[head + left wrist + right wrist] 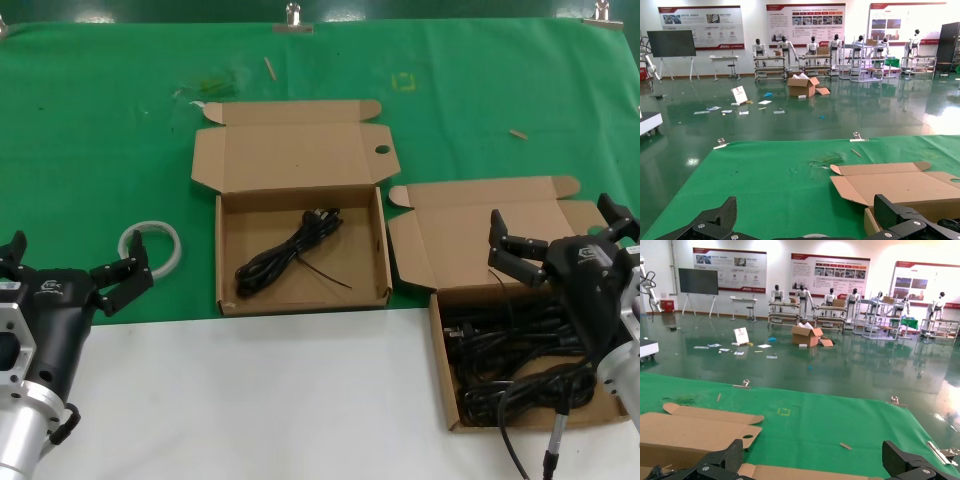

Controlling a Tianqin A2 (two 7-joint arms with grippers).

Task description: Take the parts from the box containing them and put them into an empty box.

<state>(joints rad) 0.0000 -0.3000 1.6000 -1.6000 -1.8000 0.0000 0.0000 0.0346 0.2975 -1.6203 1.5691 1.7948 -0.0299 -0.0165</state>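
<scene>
Cords (510, 365) heaped in right box (445, 345), below spread right gripper (555, 235) fingers (498, 232).

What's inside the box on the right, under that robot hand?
A heap of black cords fills the right box. The open right gripper and its arm cover the box's far right side, so anything there is hidden.

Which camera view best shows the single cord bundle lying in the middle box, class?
The head view: it looks down into the middle box, so the cord bundle shows whole on its floor. The left wrist view catches only that box's open lid, part of its walls and a bit of the cord; the right wrist view also shows just lid flaps, part of the box and a bit of the cord.
</scene>
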